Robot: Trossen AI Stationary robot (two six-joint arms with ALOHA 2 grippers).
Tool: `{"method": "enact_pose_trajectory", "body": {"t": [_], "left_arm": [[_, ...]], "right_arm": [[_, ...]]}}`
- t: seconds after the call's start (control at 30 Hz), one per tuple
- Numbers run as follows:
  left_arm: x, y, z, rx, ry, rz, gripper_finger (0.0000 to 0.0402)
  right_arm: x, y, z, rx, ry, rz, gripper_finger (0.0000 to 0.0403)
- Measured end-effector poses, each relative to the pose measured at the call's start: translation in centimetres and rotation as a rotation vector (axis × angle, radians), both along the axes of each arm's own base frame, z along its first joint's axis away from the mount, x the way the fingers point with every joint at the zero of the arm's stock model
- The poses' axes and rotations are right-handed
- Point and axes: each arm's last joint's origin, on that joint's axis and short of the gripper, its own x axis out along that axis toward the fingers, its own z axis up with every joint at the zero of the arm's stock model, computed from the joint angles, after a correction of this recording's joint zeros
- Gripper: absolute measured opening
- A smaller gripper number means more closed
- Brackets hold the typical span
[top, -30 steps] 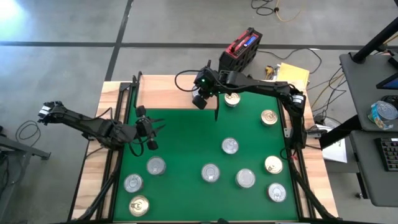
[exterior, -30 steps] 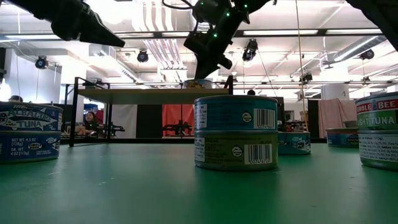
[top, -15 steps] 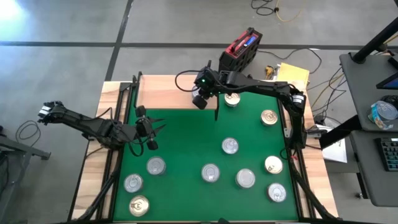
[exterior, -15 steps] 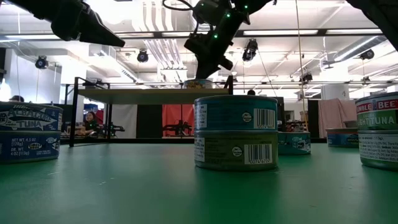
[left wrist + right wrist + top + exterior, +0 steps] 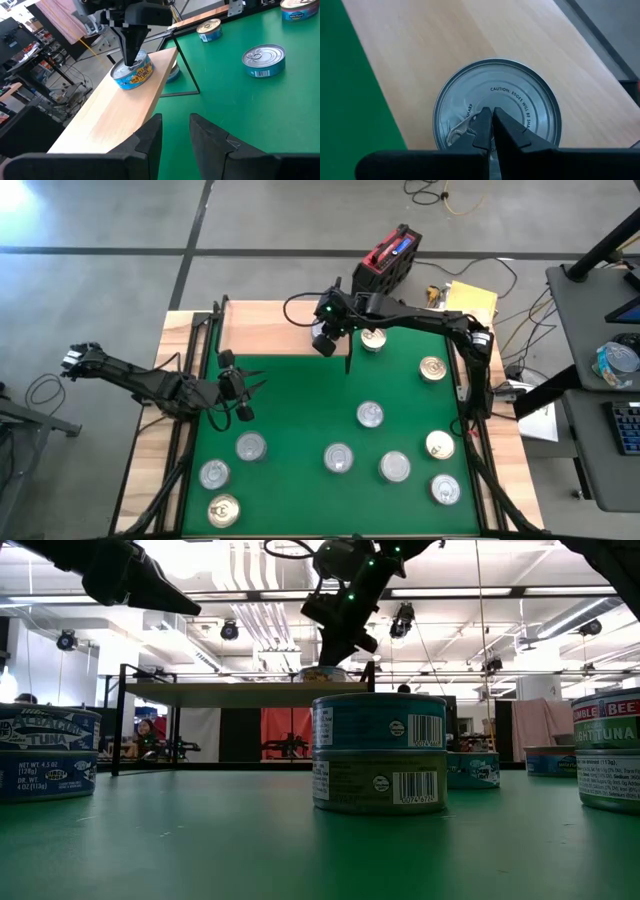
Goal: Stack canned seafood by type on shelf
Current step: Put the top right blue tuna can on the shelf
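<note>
Room: concrete floor with cables around a wooden desk (image 5: 180,330); a green mat (image 5: 300,410) covers most of the desk, and the light-wood shelf (image 5: 125,107) on black legs stands along its far edge.
Right end effector (image 5: 491,127): fingers pressed together, tips resting on the silver lid of a blue-sided tuna tin (image 5: 131,75) that sits on the shelf, near the mat-side end.
Left end effector (image 5: 175,135): over the mat's left part, fingers a little apart, nothing between them; it seems to be waiting.
Other tins: about ten scattered on the mat, several as two-high stacks, such as the teal-over-olive pair (image 5: 379,752); one gold-topped tin (image 5: 372,339) lies just beside the shelf's end.
Step in hand: to my eye, seating or nudging the first tin into place on the shelf.
Next move: probably lift the right fingers straight up so the tin stays put, then fetch a matching tin and set it squarely on top.
</note>
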Motion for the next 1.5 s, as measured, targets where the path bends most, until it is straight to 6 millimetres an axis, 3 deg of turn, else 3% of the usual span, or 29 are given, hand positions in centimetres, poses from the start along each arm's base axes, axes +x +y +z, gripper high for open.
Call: {"method": "enact_pose_trajectory", "body": {"t": [1.5], "left_arm": [[0.0,0.0,0.0,-0.001,-0.002,0.000,0.0084]], "right_arm": [[-1.5,1.0,0.7,0.083,0.077,0.065,0.0009]]}}
